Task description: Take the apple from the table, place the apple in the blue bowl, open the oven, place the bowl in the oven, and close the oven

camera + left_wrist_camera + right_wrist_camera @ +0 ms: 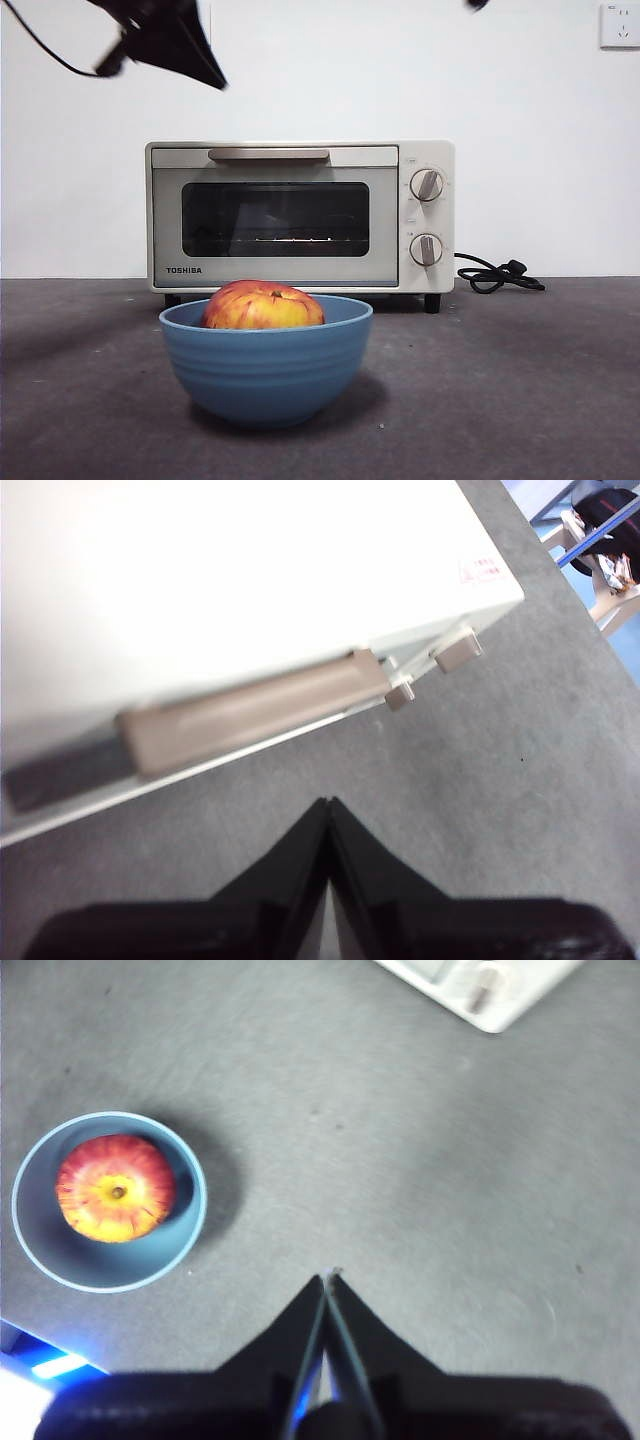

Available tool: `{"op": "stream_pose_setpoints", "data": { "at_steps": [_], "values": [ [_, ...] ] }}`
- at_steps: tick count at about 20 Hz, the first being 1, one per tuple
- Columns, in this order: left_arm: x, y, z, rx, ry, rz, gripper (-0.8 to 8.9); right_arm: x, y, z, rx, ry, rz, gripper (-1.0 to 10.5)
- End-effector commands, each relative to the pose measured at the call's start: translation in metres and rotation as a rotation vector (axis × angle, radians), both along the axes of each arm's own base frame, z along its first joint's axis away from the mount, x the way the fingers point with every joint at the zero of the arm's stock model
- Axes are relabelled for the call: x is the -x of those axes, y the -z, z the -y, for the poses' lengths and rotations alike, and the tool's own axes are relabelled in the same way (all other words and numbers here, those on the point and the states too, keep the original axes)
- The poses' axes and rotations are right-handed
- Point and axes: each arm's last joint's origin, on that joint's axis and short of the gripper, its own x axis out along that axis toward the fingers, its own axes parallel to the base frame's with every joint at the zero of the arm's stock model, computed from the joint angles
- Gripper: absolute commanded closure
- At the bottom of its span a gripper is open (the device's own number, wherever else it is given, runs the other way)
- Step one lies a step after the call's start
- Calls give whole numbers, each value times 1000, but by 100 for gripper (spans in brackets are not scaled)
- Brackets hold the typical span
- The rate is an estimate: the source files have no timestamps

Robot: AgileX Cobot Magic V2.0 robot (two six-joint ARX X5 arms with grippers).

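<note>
The red and yellow apple lies inside the blue bowl, which stands on the table in front of the oven. The oven door is closed, its beige handle along the top. My left gripper is shut and empty, high above the oven's front, with the oven handle just beyond its tips; in the front view the left gripper is the dark shape at the upper left. My right gripper is shut and empty, high over the table, with the bowl and apple off to one side.
A black power cord lies coiled on the table to the right of the oven. A white wall with a socket stands behind. Two knobs sit on the oven's right side.
</note>
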Motion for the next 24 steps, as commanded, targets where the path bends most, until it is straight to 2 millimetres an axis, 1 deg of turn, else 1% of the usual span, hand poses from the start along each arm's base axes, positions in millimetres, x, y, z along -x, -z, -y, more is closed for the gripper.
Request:
{"op": "stream_pose_setpoints", "data": {
  "at_steps": [1,3,5,7,9,12,14,20,24],
  "values": [
    [-21,12,12,-1,18,-24,819,13,10,17,-27,67,-2,954],
    [-35,21,19,2,21,-27,819,26,22,35,-56,120,0,954],
    [-41,28,21,-1,18,-27,819,38,39,52,-82,181,-13,954],
    [-45,32,21,-29,-11,-23,819,48,57,65,-108,233,-28,954],
    [-49,33,20,-67,-59,4,819,57,74,74,-152,274,-66,954],
    [-49,37,19,-84,-46,-7,819,65,92,81,-215,294,-129,954],
    [-47,42,19,-124,-12,-21,819,67,96,82,-251,301,-133,954],
    [-47,64,19,-174,3,-156,819,65,92,77,-330,270,-147,954],
    [-42,69,18,-239,3,-203,819,64,90,76,-361,265,-129,954]
  ]
}}
